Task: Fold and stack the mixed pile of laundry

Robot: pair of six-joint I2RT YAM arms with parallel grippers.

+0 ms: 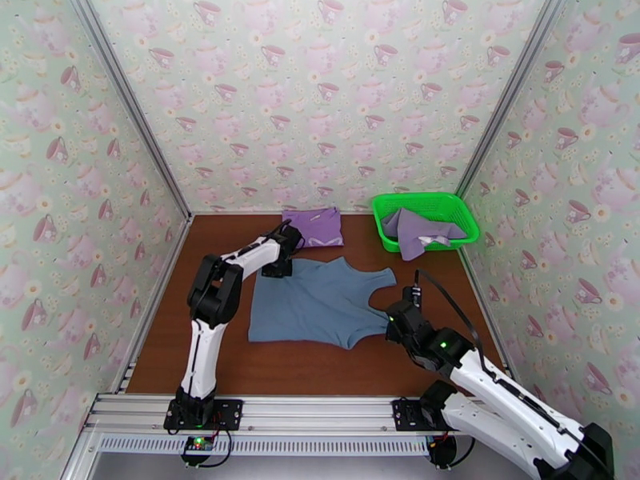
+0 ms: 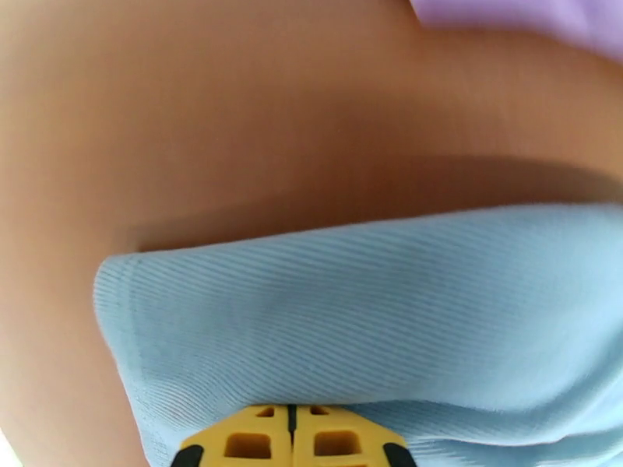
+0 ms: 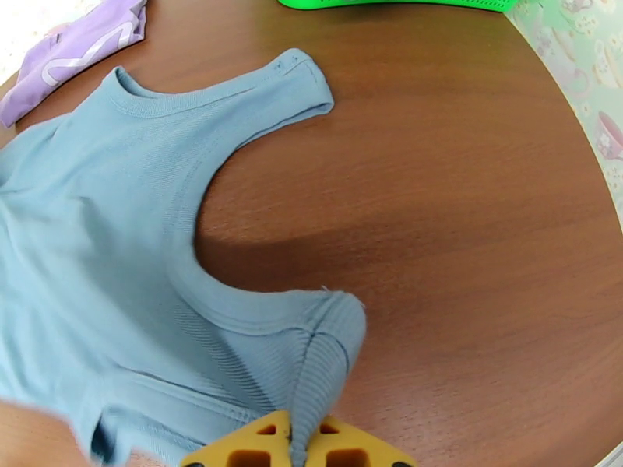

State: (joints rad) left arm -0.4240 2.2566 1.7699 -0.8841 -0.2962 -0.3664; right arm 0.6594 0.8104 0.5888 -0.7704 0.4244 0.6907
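Observation:
The dusty blue-grey garment, a sleeveless top, lies spread flat on the brown table. My left gripper sits at its far left corner. In the left wrist view its yellow fingertips are shut together at the hem of the blue cloth. My right gripper is at the near right shoulder strap, where the yellow fingers pinch a bunched fold of the blue top. The bright purple shirt lies folded at the back. The pale lavender-grey garment hangs over the basket's rim.
A green mesh basket stands at the back right, near the wall. Patterned walls close in the table on three sides. The purple shirt sits just beyond the blue top's far side edge.

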